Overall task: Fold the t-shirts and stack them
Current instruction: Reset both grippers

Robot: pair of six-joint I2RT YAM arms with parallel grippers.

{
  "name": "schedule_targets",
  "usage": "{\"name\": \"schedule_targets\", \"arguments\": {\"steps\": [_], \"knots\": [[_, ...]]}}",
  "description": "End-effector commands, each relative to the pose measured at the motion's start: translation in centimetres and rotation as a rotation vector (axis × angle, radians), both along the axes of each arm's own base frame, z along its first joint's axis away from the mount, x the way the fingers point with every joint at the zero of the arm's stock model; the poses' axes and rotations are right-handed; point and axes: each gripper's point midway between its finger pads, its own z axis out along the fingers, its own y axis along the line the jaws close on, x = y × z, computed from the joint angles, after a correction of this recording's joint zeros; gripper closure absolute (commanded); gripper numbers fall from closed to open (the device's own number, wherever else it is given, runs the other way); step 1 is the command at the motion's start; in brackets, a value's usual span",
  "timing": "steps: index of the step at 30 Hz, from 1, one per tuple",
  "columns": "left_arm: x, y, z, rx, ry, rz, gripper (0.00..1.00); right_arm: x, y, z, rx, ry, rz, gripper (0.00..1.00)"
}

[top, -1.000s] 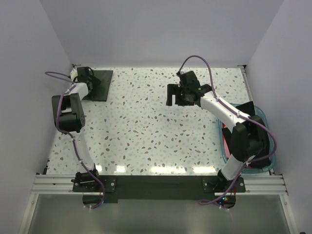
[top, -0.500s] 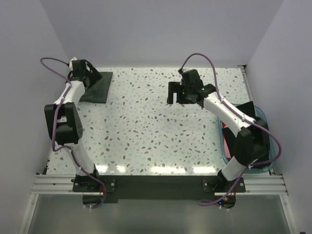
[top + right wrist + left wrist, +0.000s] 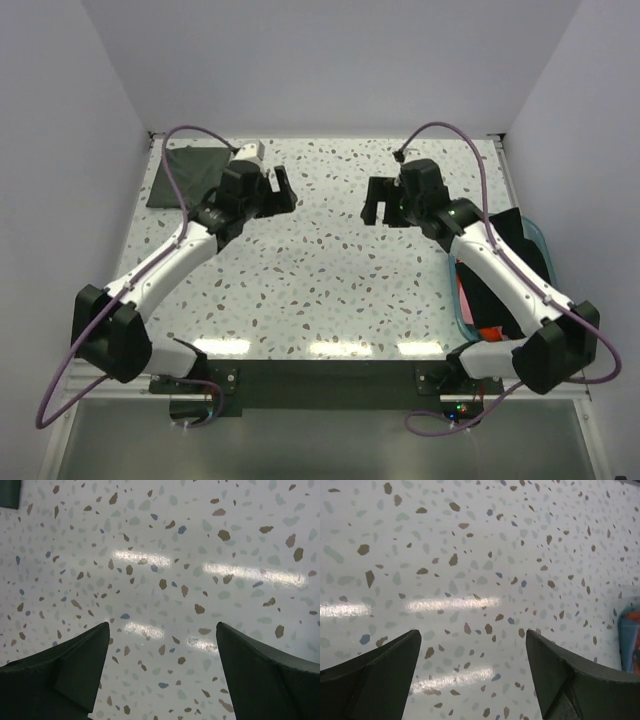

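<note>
Top: folded dark grey-green t-shirt (image 3: pixel 185 172) sits at the desk (image 3: pixel 320 280) corner farthest from the tub (image 3: pixel 540 232), likely to free the folding area; red-orange t-shirt (image 3: pixel 464 292) lies in the tub. Left wrist: left pincer (image 3: pixel 472 635) wide open, empty. Right wrist: right pincer (image 3: pixel 162 627) likewise, probably ready for a pick.

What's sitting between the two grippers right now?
Nothing. In the top view, only bare speckled table lies between the left gripper and the right gripper. Both are open and empty.
</note>
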Motion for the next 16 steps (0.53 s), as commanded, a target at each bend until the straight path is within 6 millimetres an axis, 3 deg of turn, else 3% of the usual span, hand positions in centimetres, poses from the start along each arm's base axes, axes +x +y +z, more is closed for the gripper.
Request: {"name": "schedule_targets", "arguments": {"steps": [1, 2, 3, 5, 6, 8, 16], "knots": [[-3.7, -1.9, 0.9, 0.063, -0.058, -0.099, 0.09, -1.7, -1.5, 0.7, 0.017, -0.043, -0.043, 0.09], [-4.6, -2.4, 0.5, 0.073, -0.052, -0.123, 0.09, -2.4, -2.2, -0.1, 0.002, -0.031, -0.058, 0.09], [-5.7, -2.6, -0.7, 0.093, -0.033, -0.15, 0.09, -3.0, -2.6, 0.5, 0.006, -0.047, -0.063, 0.09], [-7.7, -3.7, -0.6, 0.093, -0.05, -0.211, 0.09, -3.8, -3.8, -0.2, -0.025, -0.037, -0.089, 0.09], [-8.5, -3.6, -1.6, 0.096, -0.035, -0.229, 0.09, -4.1, -4.2, -0.3, -0.037, -0.038, -0.097, 0.09], [-9.5, -3.9, -0.9, 0.071, -0.057, -0.265, 0.09, -5.0, -5.0, -0.6, -0.052, -0.037, -0.105, 0.08], [-10.6, -3.1, -0.2, 0.12, -0.078, -0.314, 0.09, -6.5, -6.4, -2.2, -0.049, -0.036, -0.155, 0.08]]}}
